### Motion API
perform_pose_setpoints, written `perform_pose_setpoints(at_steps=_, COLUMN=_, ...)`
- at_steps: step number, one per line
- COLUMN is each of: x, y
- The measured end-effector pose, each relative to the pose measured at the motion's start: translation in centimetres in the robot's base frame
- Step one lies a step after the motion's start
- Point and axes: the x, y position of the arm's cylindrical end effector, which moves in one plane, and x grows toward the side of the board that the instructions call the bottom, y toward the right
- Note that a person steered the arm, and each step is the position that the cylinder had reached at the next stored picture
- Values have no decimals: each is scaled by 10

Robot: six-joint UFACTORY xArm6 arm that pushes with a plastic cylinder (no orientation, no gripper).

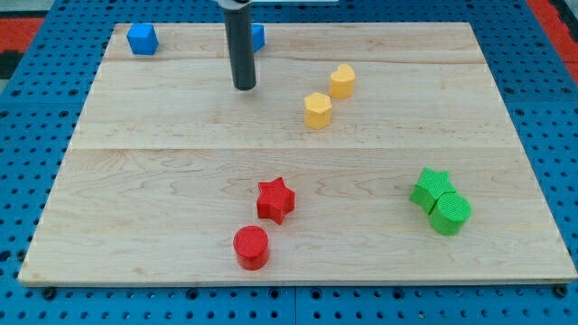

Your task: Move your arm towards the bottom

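Observation:
My tip (245, 87) rests on the wooden board (163, 181) near the view's top, left of centre. A blue block (257, 37) sits just behind the rod, partly hidden by it. Another blue block (143, 39) lies at the top left corner. Two yellow blocks lie to the right of my tip: a heart-like one (341, 80) and a hexagon-like one (317, 110). A red star (275, 199) and a red cylinder (251, 246) lie far below my tip, near the bottom edge.
A green star (431, 188) and a green rounded block (450, 213) touch each other at the lower right. The board lies on a blue perforated table (36, 108).

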Motion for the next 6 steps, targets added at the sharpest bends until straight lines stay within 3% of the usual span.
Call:
perform_pose_setpoints(at_steps=2, x=8, y=-1)
perform_pose_setpoints(at_steps=3, x=51, y=0)
perform_pose_setpoints(at_steps=4, x=65, y=-22)
perform_pose_setpoints(at_steps=5, x=129, y=-32)
perform_pose_setpoints(at_steps=6, x=158, y=-8)
